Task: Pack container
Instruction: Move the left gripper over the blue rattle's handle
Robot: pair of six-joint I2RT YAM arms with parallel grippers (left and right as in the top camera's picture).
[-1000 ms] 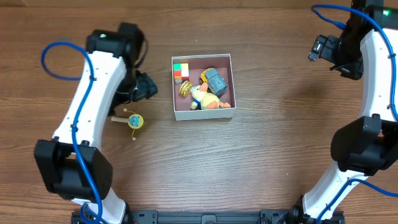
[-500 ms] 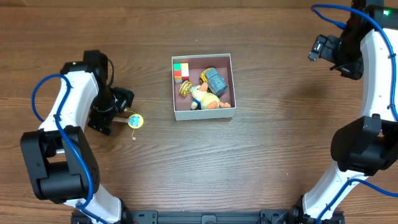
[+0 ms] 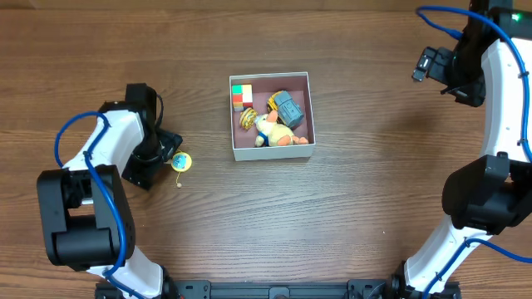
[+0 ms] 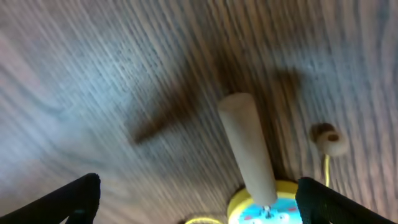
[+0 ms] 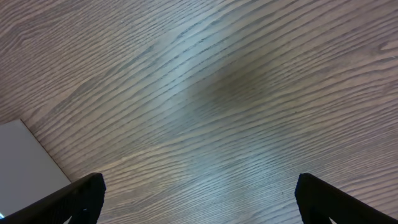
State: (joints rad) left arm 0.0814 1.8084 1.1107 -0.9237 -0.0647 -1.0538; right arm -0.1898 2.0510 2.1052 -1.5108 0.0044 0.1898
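Observation:
The container [image 3: 271, 79] is a square white-walled box with a mauve inside at the table's middle; it holds coloured blocks, a grey toy, a plush figure and a yellow ring. A small toy drum [image 3: 180, 162], yellow-rimmed with a blue face, lies on the table left of the container. In the left wrist view its wooden stick handle [image 4: 245, 146] and a bead on a string [image 4: 329, 142] show. My left gripper [image 3: 166, 154] is open just over the drum, its fingertips [image 4: 199, 202] either side of it. My right gripper [image 3: 426, 65] is open and empty at the far right, its fingertips [image 5: 199, 199] over bare wood.
The container's white corner [image 5: 28, 162] shows at the left edge of the right wrist view. Wooden tabletop [image 3: 357, 208] lies around the container. The arm bases stand at the front left and front right.
My left arm has come down to the toy drum, and its open gripper now sits over it. The right arm has not moved.

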